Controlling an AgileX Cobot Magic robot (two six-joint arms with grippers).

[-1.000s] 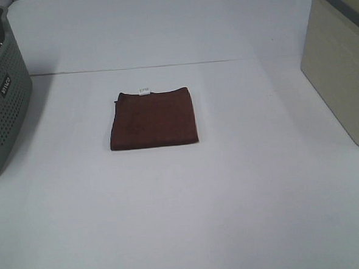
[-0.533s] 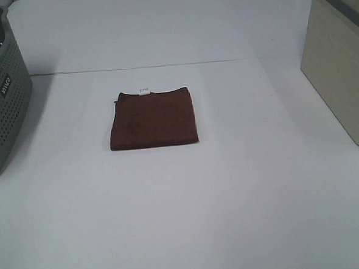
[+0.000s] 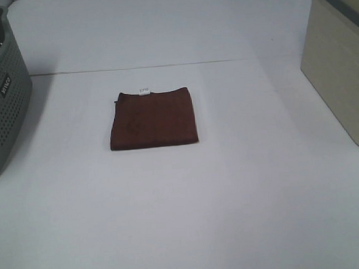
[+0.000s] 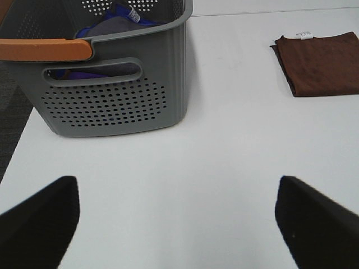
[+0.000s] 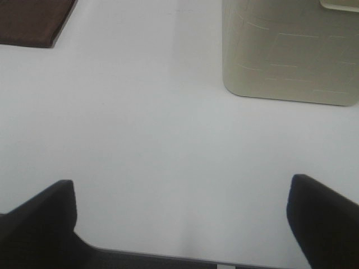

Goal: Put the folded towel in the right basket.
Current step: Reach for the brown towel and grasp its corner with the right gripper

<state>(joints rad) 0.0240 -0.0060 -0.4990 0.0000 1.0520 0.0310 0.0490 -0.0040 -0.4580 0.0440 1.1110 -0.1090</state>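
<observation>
The white table (image 3: 185, 219) looked just as it had a second before; nothing had shifted, so the task had not begun. The beige right basket (image 3: 340, 70) stood at the right edge and the grey left basket (image 3: 1, 103) at the left edge. The folded towel (image 3: 153, 119) lay flat and untouched near the middle. The left gripper (image 4: 176, 218) and right gripper (image 5: 182, 216) hung toward the near edge, jaws spread wide, empty.

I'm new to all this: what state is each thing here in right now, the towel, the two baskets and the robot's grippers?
Dark brown folded towel: folded, lying flat on the white table, not held.
Grey perforated plastic basket: upright, blue and grey cloth inside.
Beige plastic basket: upright, inside hidden.
Left gripper: open, empty.
Right gripper: open, empty.
</observation>
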